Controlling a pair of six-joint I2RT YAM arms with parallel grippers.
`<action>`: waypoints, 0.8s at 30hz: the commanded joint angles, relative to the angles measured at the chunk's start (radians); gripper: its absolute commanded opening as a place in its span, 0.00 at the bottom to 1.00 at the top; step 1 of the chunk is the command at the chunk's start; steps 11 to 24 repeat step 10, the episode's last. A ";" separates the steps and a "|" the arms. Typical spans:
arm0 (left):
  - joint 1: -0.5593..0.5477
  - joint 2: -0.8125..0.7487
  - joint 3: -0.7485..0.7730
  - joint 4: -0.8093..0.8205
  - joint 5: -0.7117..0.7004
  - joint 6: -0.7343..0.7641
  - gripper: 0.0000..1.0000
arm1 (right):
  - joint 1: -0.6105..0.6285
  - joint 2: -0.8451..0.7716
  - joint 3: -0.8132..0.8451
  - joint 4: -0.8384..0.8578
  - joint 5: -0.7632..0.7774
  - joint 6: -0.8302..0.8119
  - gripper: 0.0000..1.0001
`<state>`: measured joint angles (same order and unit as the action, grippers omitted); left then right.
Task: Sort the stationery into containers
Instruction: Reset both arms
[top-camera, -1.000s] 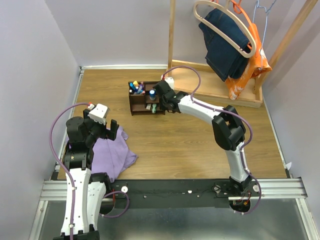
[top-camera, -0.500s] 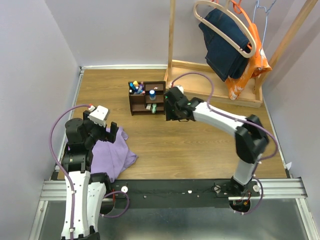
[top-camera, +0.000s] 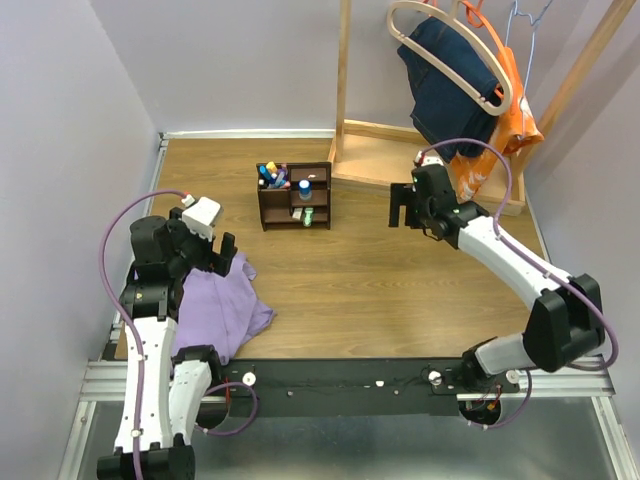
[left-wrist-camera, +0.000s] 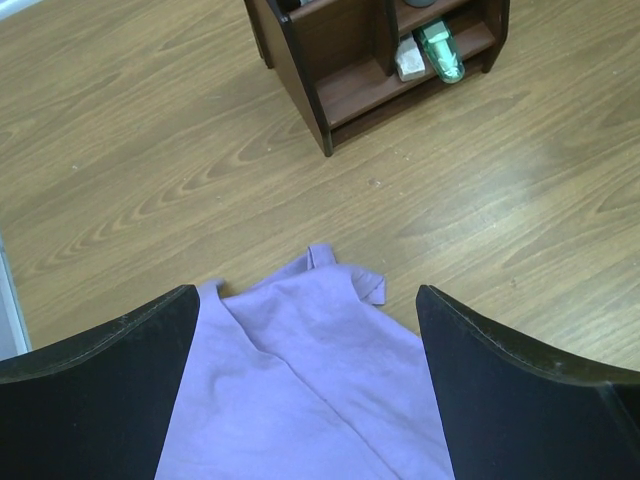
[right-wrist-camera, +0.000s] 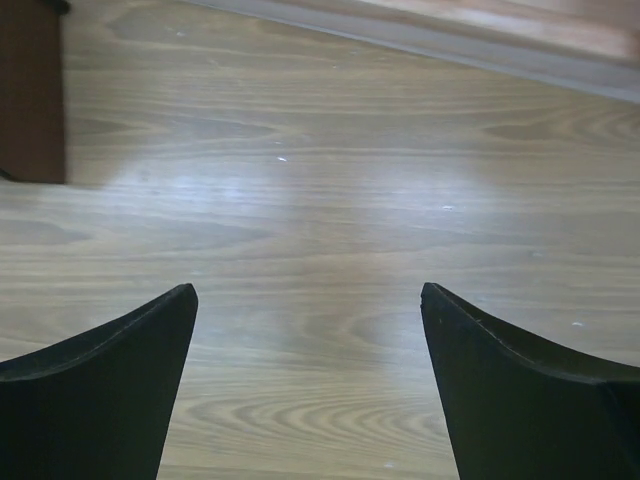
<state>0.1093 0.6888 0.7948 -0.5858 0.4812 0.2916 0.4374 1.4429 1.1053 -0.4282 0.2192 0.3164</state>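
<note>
My gripper (right-wrist-camera: 307, 290) hangs over table (right-wrist-camera: 320, 200), jaws spread wide, nothing between them. My fingers (right-wrist-camera: 100, 400) dark and curved, one in each lower corner, tips well apart. Wood grain below, pale sheen across middle. Organiser (right-wrist-camera: 30, 90) side at upper left edge, dark brown, well apart from me. Rack base (right-wrist-camera: 520, 25) runs along top right, lighter wood, grey edge.

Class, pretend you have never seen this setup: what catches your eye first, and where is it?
The dark brown organiser stands mid-way across the table, with bright pens bunched in its back left compartment. A purple cloth lies crumpled at the near left, beside the left arm. At the back right a dark blue garment hangs on a wooden rack, with the right end effector open in front of it.
</note>
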 joint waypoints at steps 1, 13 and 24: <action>0.004 0.029 0.030 -0.019 0.039 0.034 0.99 | 0.001 -0.117 -0.120 0.040 0.180 -0.172 1.00; 0.003 0.061 0.034 0.000 0.037 -0.039 0.99 | -0.042 -0.326 -0.311 0.062 0.123 -0.165 1.00; 0.003 0.061 0.034 0.000 0.037 -0.039 0.99 | -0.042 -0.326 -0.311 0.062 0.123 -0.165 1.00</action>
